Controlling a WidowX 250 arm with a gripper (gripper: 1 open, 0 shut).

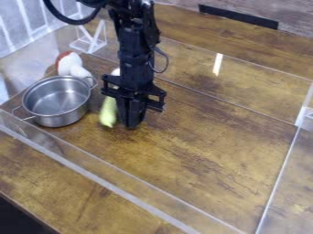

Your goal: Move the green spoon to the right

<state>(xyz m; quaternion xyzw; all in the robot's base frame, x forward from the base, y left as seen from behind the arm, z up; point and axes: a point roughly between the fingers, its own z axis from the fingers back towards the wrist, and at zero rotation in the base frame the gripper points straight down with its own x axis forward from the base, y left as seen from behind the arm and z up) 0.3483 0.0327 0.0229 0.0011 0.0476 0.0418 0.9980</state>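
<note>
yellow-green spoon; shiny silver pot; black gripper; white and orange object; brown table, dark wood grain.

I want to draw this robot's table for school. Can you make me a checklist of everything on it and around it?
Surface: wooden table, brown planks.
Job's things: green spoon low at the table, just right of the steel pot; not yet moved right.
Clutter: the steel pot looks empty; orange and white thing behind it, too blurry to name.
Grippers: gripper points down, jaws closed beside the spoon.
Cables: black cable along the arm.
Surroundings: clear plastic walls around the table; clear plastic bracket and grey sheet with white lines at the back left.
</note>
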